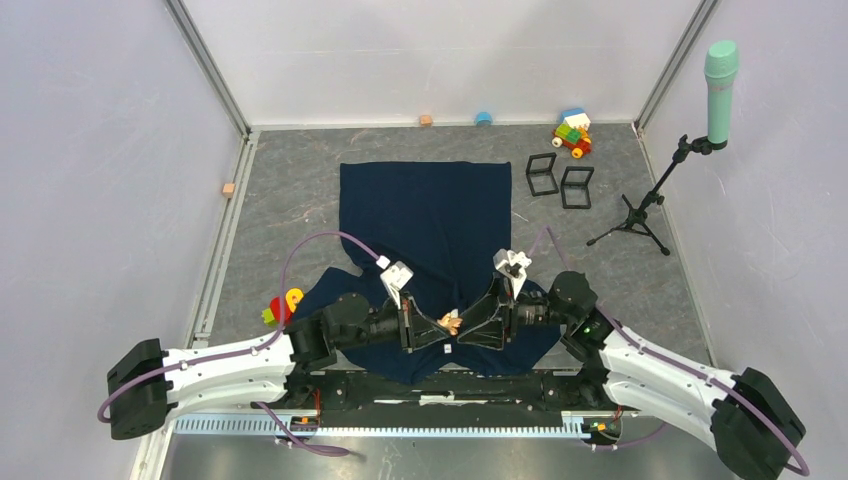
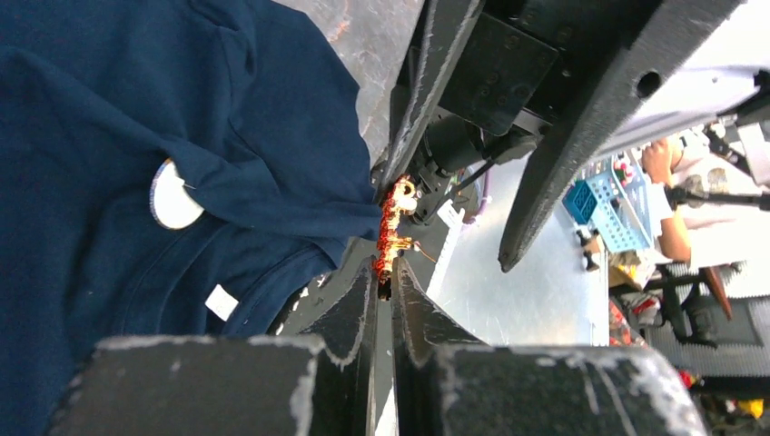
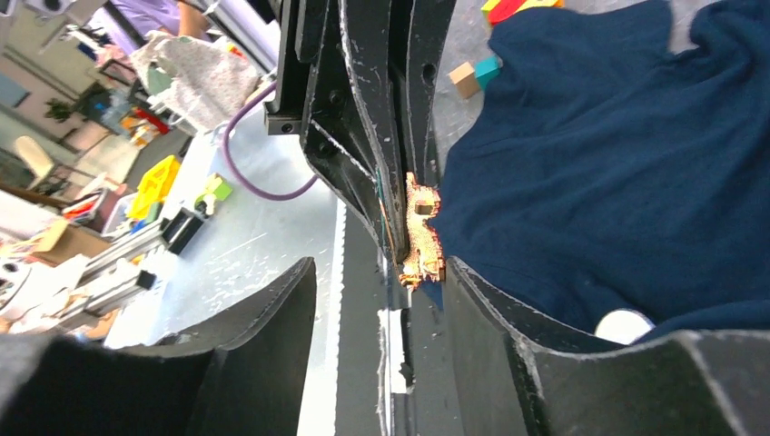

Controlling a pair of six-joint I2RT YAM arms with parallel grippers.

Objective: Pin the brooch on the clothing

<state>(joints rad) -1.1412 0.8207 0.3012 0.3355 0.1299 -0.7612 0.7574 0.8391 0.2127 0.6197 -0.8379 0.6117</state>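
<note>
The clothing, a dark navy shirt (image 1: 430,210), lies spread on the grey table, its near edge under both grippers. It also shows in the left wrist view (image 2: 109,109) and the right wrist view (image 3: 617,163). The brooch (image 1: 452,322) is small, gold and orange. My left gripper (image 1: 445,326) is shut on the brooch (image 2: 392,232), holding it at its fingertips (image 2: 383,272) above the shirt's near edge. My right gripper (image 1: 462,325) faces it, open (image 3: 380,268), with the brooch (image 3: 422,232) just beyond its right finger (image 3: 490,309). A white round disc (image 2: 172,195) lies on the shirt.
Two black wire frames (image 1: 560,180), a brick toy truck (image 1: 573,133) and a stand (image 1: 640,215) with a teal microphone (image 1: 720,80) are at the back right. A red and yellow toy (image 1: 283,305) lies by the left arm. Small blocks (image 1: 425,120) sit along the back wall.
</note>
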